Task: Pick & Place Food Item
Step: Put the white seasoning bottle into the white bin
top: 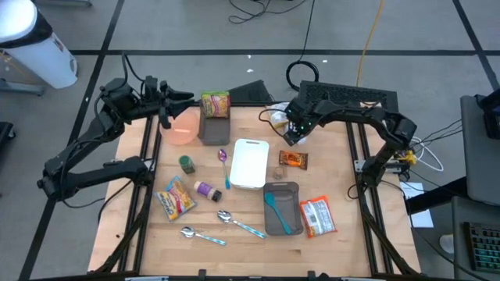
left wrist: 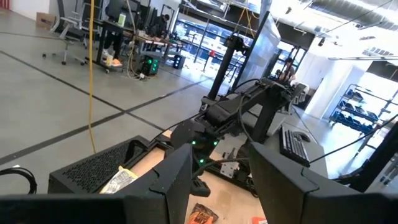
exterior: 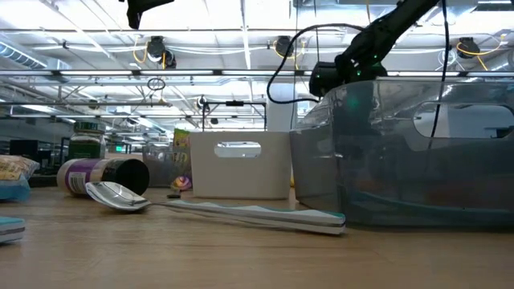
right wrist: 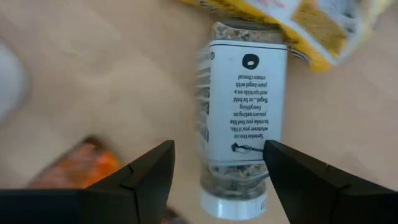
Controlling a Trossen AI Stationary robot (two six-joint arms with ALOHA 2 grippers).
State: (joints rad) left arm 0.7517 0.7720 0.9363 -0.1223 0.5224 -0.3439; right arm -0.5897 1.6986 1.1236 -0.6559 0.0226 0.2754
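Note:
A seasoning jar (right wrist: pixel 244 106) with a white label and a white cap lies on its side on the wooden table, its far end against a yellow bag (right wrist: pixel 305 15). My right gripper (right wrist: pixel 217 171) points steeply down over the jar's cap end, open, one finger on either side, not touching. In the high view this gripper (top: pixel 291 137) is at the table's far right and hides the jar. An orange packet (top: pixel 294 159) lies just nearer. My left gripper (top: pixel 178 100) hangs level and open above the far left, over a pink bowl (top: pixel 183 129), with nothing between its fingers.
Mid-table lie a white rectangular container (top: pixel 250 162), a grey tray (top: pixel 281 209) holding a teal spoon, snack bags (top: pixel 317 216) (top: pixel 176 197), a green jar (top: pixel 187 163), a purple jar (top: pixel 207 190) and spoons (top: pixel 238 224). A grey box with a bag (top: pixel 215 109) stands far left.

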